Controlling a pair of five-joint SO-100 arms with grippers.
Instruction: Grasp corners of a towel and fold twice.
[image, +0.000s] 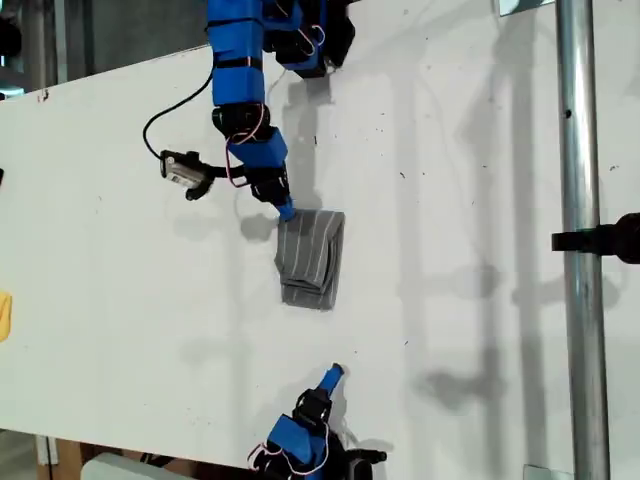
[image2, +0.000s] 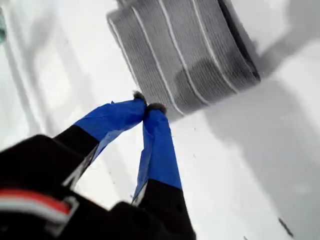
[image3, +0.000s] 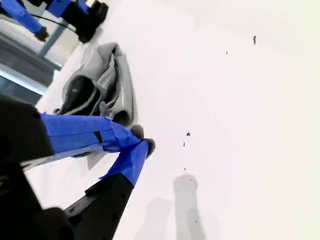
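My first gripper has its tips pinched together with nothing between them, right at the edge of the folded towel, which lies just ahead of it on the table. My second gripper is also closed and empty, with bare table between it and the towel's open, layered end. A steel pole stands well off toward the exterior view's right.

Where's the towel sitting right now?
The towel lies folded into a narrow bundle near the middle of the white table in the exterior view, with my first claw shut at its upper corner and my second claw below it, apart.
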